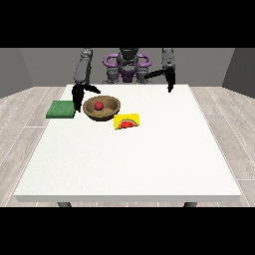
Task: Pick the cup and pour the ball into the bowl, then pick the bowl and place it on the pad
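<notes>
Two hands showed over the table (149,159). One ball (99,105) sat in the bowl (112,110), the cup (127,122) lying on its side touching it at 4 o'clock. Pad (61,109) lay at the bowl's 9 o'clock. View-left hand (77,95) hung between them, view-right hand (170,82) hung well apart at 2 o'clock; I could not tell either's fingers.

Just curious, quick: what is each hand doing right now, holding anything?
Hand at the view's left: beside the bowl, holding nothing; fingers cannot be told.
Hand at the view's right: holding nothing; fingers cannot be told.
</notes>
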Available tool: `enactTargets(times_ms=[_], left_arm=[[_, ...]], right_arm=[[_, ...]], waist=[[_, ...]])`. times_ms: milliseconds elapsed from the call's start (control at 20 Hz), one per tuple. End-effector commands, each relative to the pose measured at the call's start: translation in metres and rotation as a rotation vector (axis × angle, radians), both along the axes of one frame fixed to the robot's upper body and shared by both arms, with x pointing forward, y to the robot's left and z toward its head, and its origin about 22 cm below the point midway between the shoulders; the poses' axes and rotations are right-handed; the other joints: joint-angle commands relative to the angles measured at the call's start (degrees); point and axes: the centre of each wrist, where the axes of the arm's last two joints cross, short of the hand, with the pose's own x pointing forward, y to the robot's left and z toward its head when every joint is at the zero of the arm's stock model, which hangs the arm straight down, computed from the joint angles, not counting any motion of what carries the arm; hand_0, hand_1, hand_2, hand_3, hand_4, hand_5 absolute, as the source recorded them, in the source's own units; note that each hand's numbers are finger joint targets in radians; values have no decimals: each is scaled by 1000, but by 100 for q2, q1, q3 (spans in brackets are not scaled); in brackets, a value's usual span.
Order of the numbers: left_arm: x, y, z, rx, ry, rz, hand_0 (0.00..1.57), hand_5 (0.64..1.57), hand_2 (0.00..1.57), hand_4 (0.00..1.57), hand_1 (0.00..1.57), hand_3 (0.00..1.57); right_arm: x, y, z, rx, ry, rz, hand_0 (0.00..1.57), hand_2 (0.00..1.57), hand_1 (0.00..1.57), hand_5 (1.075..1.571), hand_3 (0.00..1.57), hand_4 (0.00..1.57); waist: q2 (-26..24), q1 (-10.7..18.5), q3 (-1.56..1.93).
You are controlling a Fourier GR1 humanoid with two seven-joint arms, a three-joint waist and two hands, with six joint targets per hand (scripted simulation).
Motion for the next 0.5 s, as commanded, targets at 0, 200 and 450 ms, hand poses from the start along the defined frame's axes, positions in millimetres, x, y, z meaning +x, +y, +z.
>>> enactTargets(times_ms=[0, 200, 450], left_arm=[[0, 6, 20, -3, -27, -32, 0, 1565, 0, 0, 0, 0], [-4, 10, 24, -2, -49, -45, 0, 1565, 0, 0, 0, 0], [-2, 33, 43, 2, -78, -42, 0, 1566, 0, 0, 0, 0]], right_arm=[[10, -6, -5, 2, 17, -32, 0, 0, 0, 1567, 0, 251], [20, -14, 0, 4, -14, -52, 0, 0, 0, 1561, 0, 194], [13, 5, -26, 24, -17, -32, 0, 0, 0, 1563, 0, 100]], waist=[[43, 73, 6], [238, 114, 6], [384, 158, 7]])
